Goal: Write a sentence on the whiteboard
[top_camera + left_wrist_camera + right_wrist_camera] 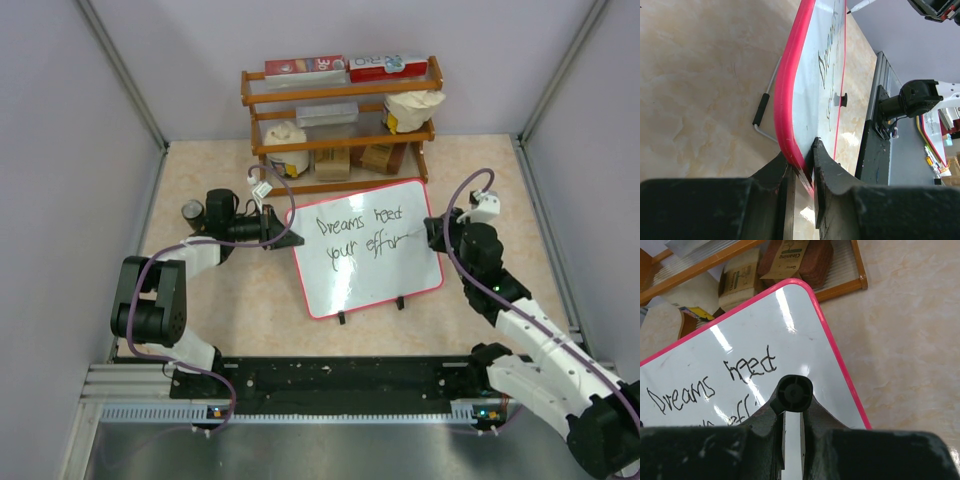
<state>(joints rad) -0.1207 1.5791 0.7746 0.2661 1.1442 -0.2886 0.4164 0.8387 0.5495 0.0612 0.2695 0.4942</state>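
Now on the table: the whiteboard, red-framed, sits near the middle, just in front of the wooden shelf, turned a little askew to the table's edges.
Near edge of board: two small black tabs stick out toward the arms.
Behind the board: the left wrist view shows a wire leg with a black sleeve on the table beside the red frame.
Sentence: black handwriting in two lines, "Dreams need" above and "your effo…" below; the last letters by the marker tip are hard to read.
Left gripper: clamped on the board's left edge, with the red frame pinched between its jaws in the left wrist view.
Right gripper: clenched around a black marker, reaching in from the board's right edge.
Marker tip: touching the board at the end of the second line.
Shelf contents: boxes, rolls and brown packets on three levels.
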